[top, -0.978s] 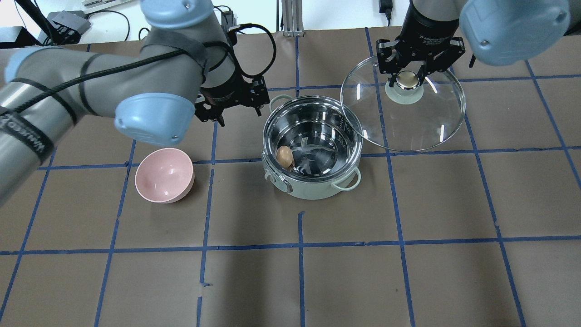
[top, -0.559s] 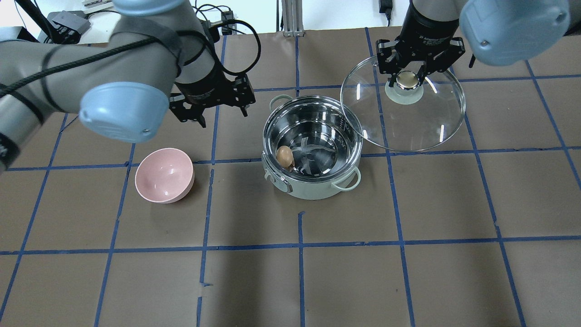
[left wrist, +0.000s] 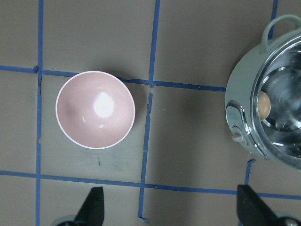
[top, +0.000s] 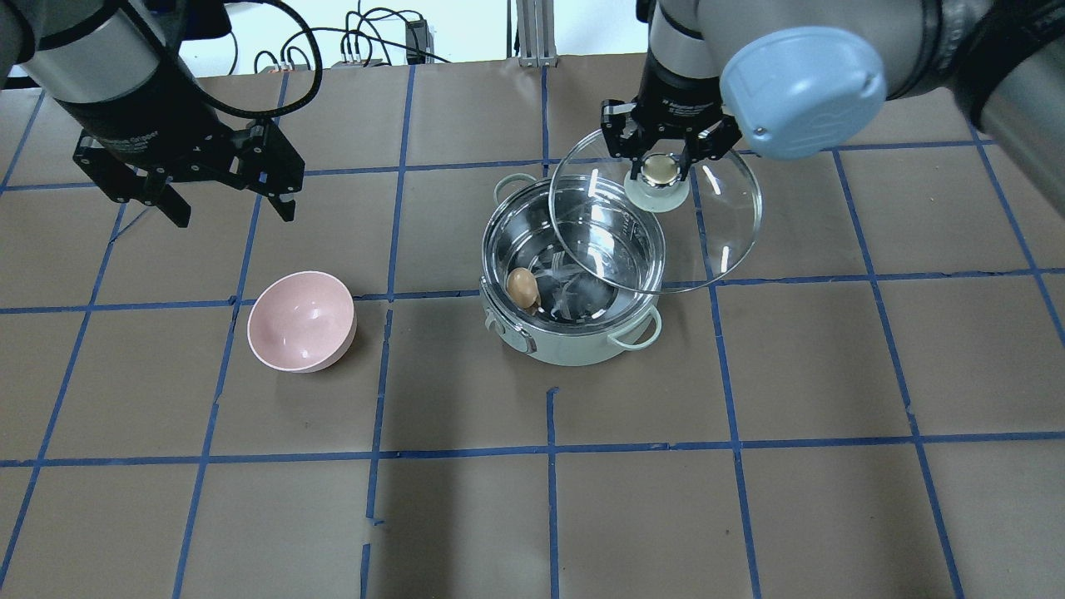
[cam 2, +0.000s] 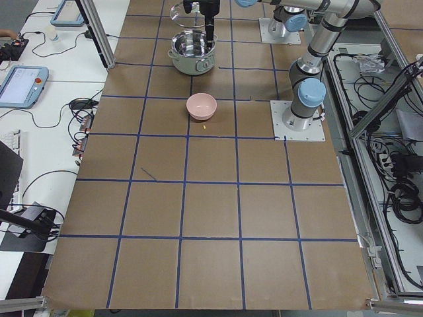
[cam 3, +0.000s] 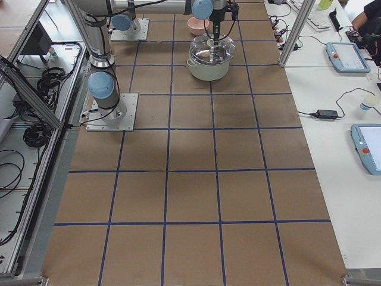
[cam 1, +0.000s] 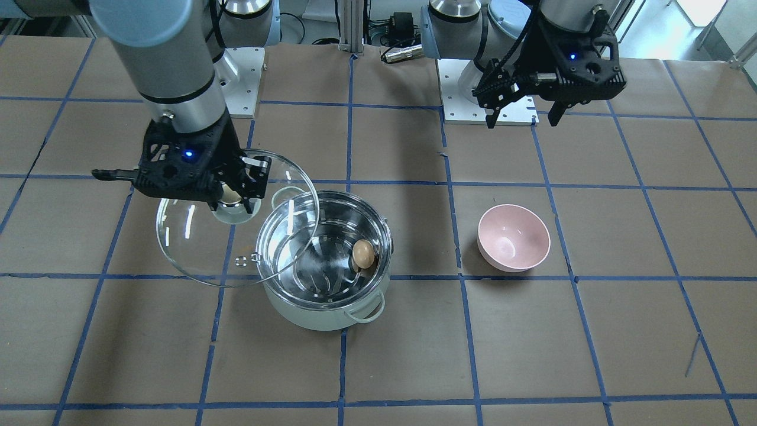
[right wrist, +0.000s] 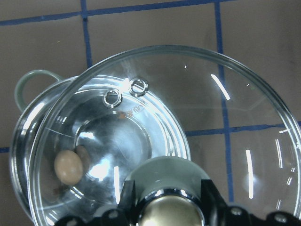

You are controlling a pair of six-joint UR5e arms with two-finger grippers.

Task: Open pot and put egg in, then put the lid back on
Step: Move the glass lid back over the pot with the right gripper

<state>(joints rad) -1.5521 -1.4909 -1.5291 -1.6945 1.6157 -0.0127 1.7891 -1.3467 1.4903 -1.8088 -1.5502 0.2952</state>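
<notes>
The mint-green pot (top: 574, 353) stands open mid-table, also in the front view (cam 1: 313, 316). The tan egg (top: 522, 287) lies inside on the steel floor, near the pot's left wall; it also shows in the front view (cam 1: 363, 253) and both wrist views (left wrist: 264, 104) (right wrist: 68, 166). My right gripper (top: 663, 169) is shut on the knob of the glass lid (top: 724, 225). It holds the lid in the air, overlapping the pot's far right part (cam 1: 195, 248) (right wrist: 225, 141). My left gripper (top: 231, 208) is open and empty, high over the table's far left (left wrist: 171, 207).
A pink bowl (top: 301, 320) sits empty to the left of the pot, also in the front view (cam 1: 513, 236) and below the left wrist camera (left wrist: 95, 109). Brown paper with blue tape lines covers the table. The arm bases are mounted at the robot's side.
My right gripper has carried the lid to the left, from beside the pot to partly over it. My left arm has drawn back to the left, away from the pot.
</notes>
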